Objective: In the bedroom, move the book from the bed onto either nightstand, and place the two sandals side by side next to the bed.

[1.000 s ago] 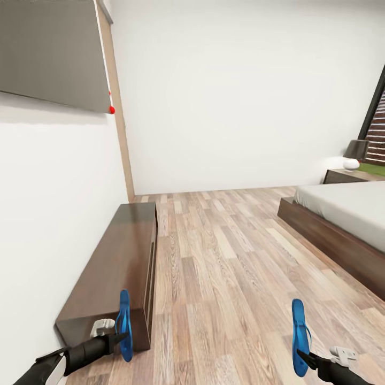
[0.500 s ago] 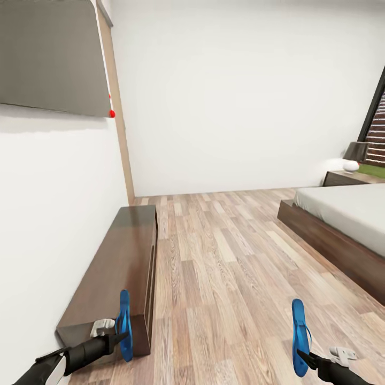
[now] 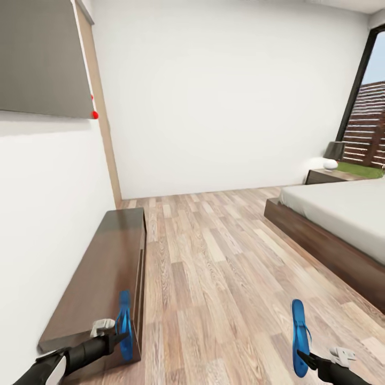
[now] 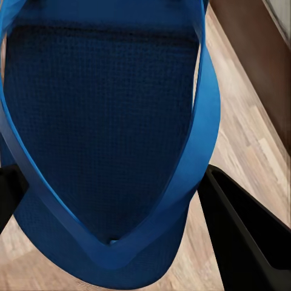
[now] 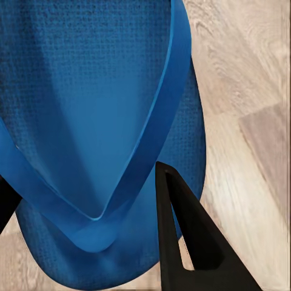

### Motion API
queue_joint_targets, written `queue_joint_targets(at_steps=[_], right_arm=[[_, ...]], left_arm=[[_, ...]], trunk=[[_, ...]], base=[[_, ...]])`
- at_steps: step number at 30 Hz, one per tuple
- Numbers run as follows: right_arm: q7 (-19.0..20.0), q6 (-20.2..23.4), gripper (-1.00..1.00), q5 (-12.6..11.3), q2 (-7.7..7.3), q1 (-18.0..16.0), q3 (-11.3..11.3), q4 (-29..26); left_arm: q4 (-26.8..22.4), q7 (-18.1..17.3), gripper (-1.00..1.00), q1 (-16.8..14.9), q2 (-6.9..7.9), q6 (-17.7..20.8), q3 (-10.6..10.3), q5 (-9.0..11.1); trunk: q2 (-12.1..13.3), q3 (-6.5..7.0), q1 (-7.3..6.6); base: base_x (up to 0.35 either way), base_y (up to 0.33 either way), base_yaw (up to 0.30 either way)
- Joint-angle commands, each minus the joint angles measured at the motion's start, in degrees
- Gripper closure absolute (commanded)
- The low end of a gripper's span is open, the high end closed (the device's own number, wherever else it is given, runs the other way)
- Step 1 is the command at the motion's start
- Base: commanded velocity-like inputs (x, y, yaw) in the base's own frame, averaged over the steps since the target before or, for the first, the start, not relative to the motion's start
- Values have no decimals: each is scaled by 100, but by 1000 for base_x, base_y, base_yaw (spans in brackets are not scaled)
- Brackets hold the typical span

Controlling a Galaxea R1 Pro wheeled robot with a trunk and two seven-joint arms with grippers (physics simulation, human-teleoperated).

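- Our left gripper point(image 3: 118, 337) pinches one sandal point(image 3: 124, 324); our right gripper point(image 3: 305, 357) pinches the other sandal point(image 3: 299, 337).
- Both are carried above the floor point(image 3: 214, 278).
- Remaining, we judge: set them beside the bed point(image 3: 342, 224); book unseen.

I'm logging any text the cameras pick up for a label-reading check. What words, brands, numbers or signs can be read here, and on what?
None: no readable text in any view.
Sandal in the left gripper: plain blue sole and straps, no brand mark visible.
Sandal in the right gripper: likewise plain blue.
Dark wall panel: blank grey, two red dots at its edge, no lettering.
Long low cabinet, bed, lamp: unmarked.
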Motion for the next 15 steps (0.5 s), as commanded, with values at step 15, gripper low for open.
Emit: queue_joint_targets(at_steps=[15], right_arm=[[8, -18, 100, 5, 0, -7, -15, 19]], left_arm=[[-2, -24, 100, -2, 0, 52, 18, 23]], trunk=[[-3, -6, -1]], base=[[0, 0, -284]])
